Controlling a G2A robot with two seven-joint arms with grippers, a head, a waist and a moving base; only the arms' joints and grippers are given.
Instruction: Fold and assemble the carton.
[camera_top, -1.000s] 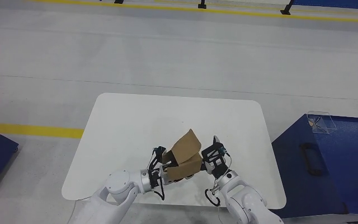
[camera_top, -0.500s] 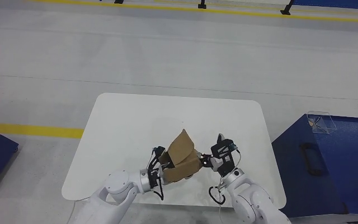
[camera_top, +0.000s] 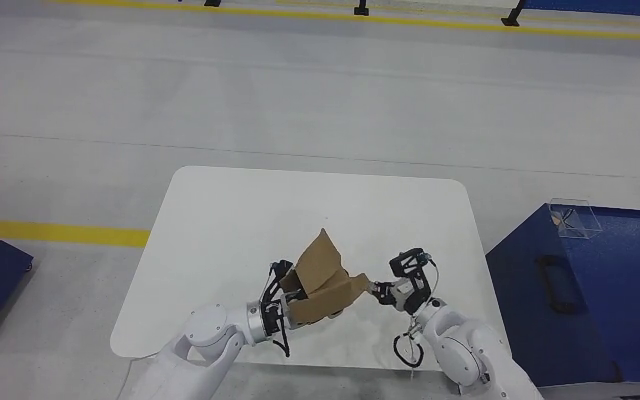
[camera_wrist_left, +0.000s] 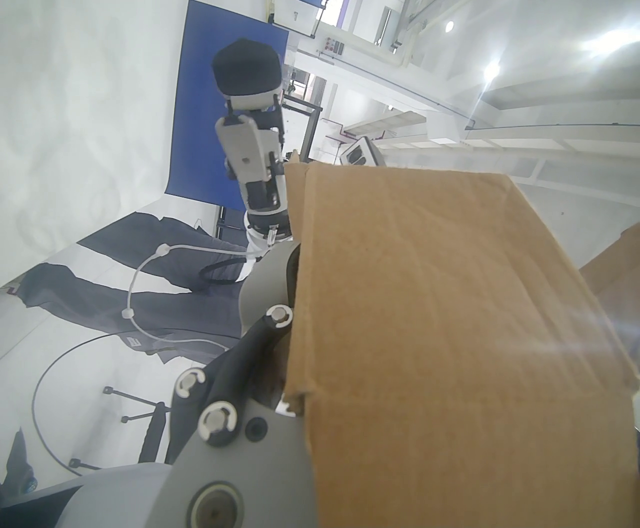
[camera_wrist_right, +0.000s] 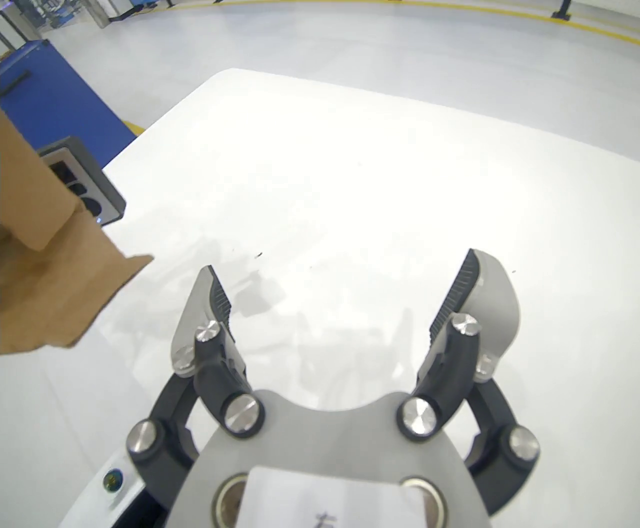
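Note:
A brown cardboard carton (camera_top: 322, 276) is held tilted just above the near part of the white table (camera_top: 300, 200), one flap sticking up. My left gripper (camera_top: 284, 294) is shut on the carton's left side. In the left wrist view the carton (camera_wrist_left: 440, 320) hides one side of the gripper, with one of its fingers (camera_wrist_left: 250, 345) showing beside the cardboard edge. My right gripper (camera_top: 397, 277) stands open just right of the carton, not touching it. The right wrist view shows that gripper (camera_wrist_right: 340, 290) with nothing between its fingers and the carton's corner (camera_wrist_right: 60, 280) off to one side.
A blue cabinet (camera_top: 570, 285) stands off the table's right side, with a clear plastic box (camera_top: 572, 216) on top. The far half of the table is bare white surface. The table's near edge runs close to both arms.
My right gripper has drawn away from the carton's right side to the right, still open. The carton's raised flap has swung more upright and to the left.

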